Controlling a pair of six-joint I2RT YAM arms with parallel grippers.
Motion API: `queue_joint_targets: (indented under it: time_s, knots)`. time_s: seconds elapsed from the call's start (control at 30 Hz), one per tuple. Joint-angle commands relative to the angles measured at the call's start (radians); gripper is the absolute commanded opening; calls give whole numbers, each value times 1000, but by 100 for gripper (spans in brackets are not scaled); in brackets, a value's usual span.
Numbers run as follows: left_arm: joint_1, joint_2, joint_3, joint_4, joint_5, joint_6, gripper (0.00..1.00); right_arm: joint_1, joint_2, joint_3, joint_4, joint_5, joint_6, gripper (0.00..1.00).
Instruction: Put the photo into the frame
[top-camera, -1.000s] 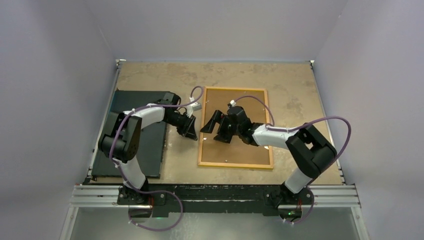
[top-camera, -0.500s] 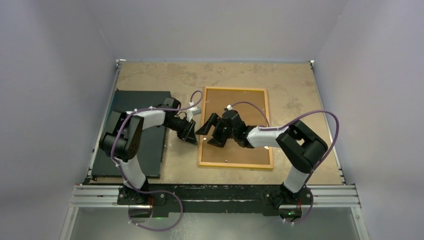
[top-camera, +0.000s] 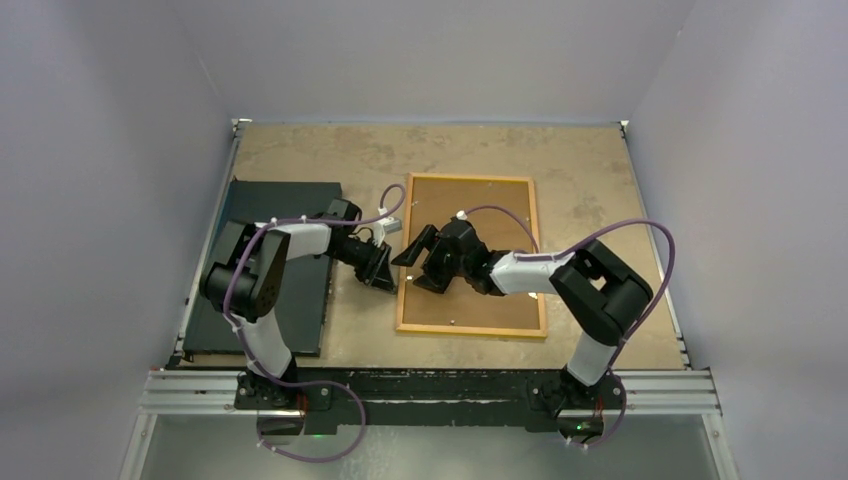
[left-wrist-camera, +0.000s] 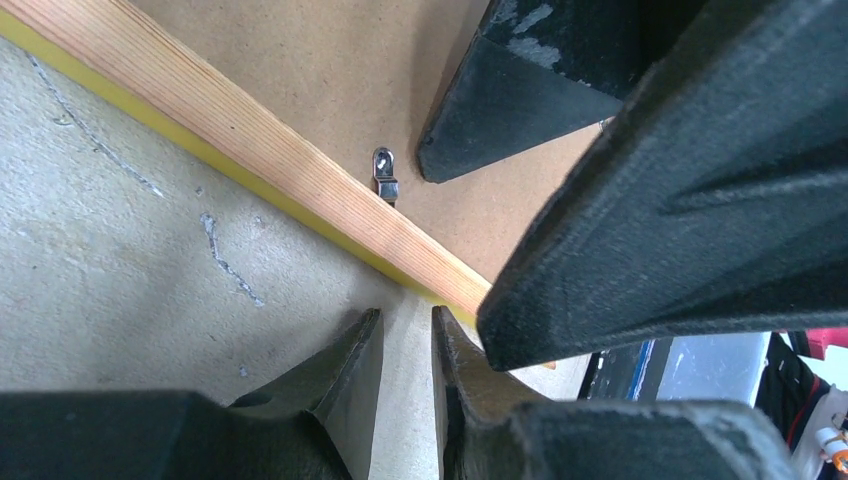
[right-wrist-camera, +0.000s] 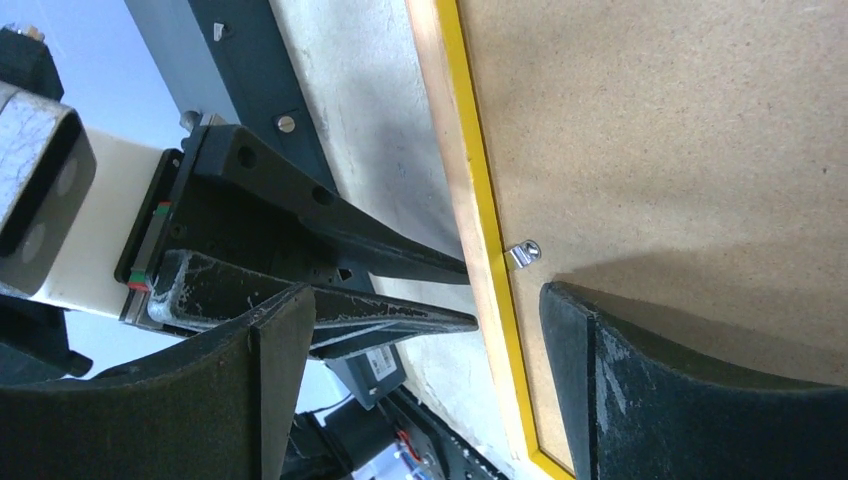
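the frame is lying face down on the table, backing board filling it; the photo is not showing; left gripper is hovering nearly pinched, empty, beside its edge; right gripper is gaping astride it; probably light, stiff, pane fragile; gripping that edge looks safest

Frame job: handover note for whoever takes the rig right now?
Left end effector: barely open, empty, tips just outside the frame's left rail.
Right end effector: wide open, empty, straddling that rail by a metal clip.
Frame: back up on the table, brown backing board in it.
Photo: not visible; whether it's already inside can't be told.
To do: confirm the photo, then finish the clips.
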Motion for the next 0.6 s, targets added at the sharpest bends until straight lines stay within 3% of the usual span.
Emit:
queue_joint_targets:
  time_s: [0.0, 0.57]
  knots:
    - [-6, 1, -19, 69, 29, -26, 23, 8, 33, 19, -10, 31, 49, 85]
    - [-44, -14, -19, 71, -9, -30, 24, 20, 67, 49, 20, 37, 109, 72]
